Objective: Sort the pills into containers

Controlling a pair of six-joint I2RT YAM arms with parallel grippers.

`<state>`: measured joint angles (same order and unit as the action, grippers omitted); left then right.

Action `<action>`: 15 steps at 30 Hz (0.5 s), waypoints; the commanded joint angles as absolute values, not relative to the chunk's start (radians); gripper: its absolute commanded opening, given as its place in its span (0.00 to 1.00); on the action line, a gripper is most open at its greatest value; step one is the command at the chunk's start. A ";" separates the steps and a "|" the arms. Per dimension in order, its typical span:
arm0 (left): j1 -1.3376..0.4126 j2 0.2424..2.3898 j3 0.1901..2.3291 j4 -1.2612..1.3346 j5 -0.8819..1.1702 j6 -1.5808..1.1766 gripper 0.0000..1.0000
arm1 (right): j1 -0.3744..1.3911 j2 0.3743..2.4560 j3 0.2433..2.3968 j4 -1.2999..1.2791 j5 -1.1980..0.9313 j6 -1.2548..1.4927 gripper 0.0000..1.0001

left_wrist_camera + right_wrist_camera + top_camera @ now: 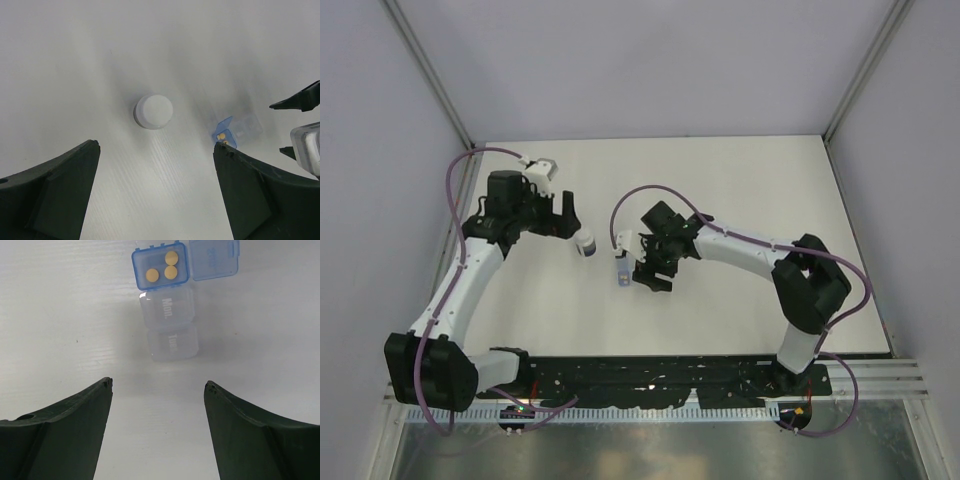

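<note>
Left pincer (156,145), right pincer (158,381) agape, empty; pill box (236,130) partly behind fingertip (226,154).

three pills (171,272), one bottle (153,111), one pill box (168,315).

Pill box (239,128) partly behind left hand (156,145)

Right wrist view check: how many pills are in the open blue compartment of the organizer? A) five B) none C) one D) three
D: three round yellow pills lie in the open blue compartment, with its lid flipped aside.
</note>
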<state>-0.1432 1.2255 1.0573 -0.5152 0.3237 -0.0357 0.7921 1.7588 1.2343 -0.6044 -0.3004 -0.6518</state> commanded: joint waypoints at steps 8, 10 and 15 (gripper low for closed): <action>-0.106 1.164 1.061 -0.520 0.353 -0.021 1.00 | 0.793 1.876 1.364 -0.584 -0.261 -0.716 0.78; -0.101 1.163 1.060 -0.523 0.357 -0.021 1.00 | 0.793 1.907 1.382 -0.594 -0.261 -0.722 0.78; -0.094 1.164 1.060 -0.526 0.368 -0.023 1.00 | 0.795 1.945 1.405 -0.598 -0.271 -0.726 0.78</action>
<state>-0.1040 1.1847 1.0573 -0.5251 0.3401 -0.0357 0.7921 1.9293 1.3548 -0.5991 -0.2665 -0.7059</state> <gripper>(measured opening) 0.995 0.781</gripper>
